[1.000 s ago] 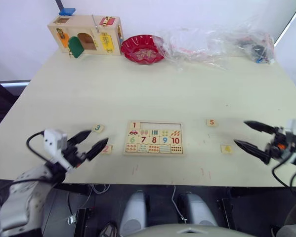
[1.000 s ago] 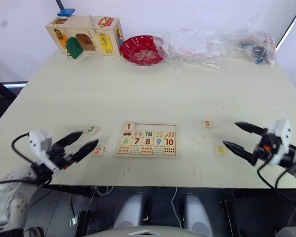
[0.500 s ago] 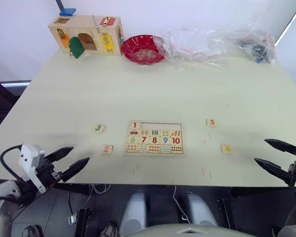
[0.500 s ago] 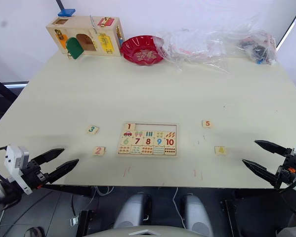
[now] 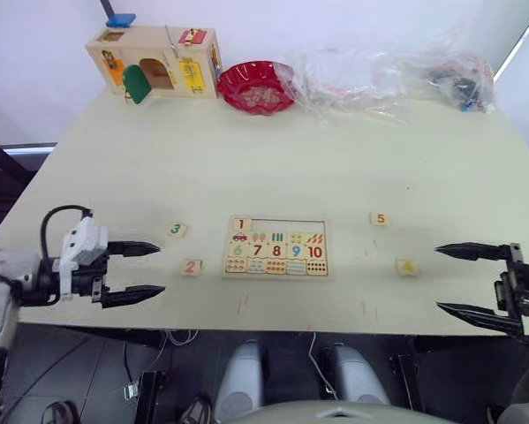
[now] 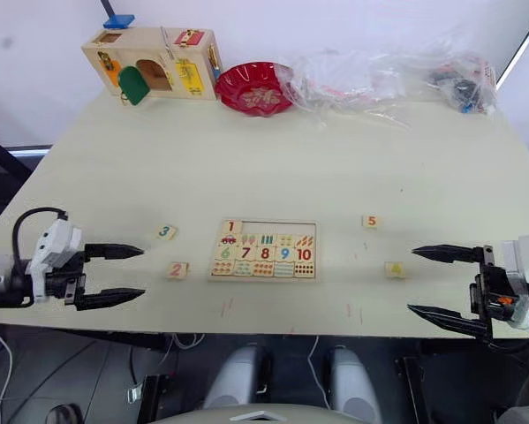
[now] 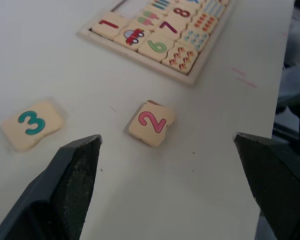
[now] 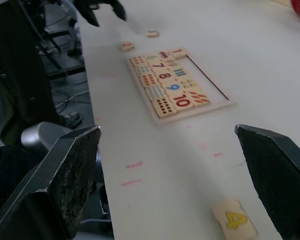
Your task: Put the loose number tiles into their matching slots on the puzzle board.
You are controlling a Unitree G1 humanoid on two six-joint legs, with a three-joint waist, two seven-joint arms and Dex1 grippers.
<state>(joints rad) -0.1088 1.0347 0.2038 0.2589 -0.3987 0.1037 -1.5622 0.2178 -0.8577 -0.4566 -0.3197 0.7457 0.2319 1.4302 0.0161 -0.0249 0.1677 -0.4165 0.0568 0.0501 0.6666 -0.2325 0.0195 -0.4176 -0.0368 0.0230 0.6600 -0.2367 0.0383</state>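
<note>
1. Your left gripper hovers at the near left edge of the surface, fingers spread, holding nothing.
2. Your right gripper sits at the near right edge, fingers spread too.
3. Tile 2 and tile 4 lie nearest you.
4. The puzzle board lies between them, tile 1 seated in it.
5. Tile 3 and tile 5 lie slightly farther.

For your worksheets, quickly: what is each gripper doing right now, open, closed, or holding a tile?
Left gripper: open, holding nothing.
Right gripper: open, holding nothing.
</note>
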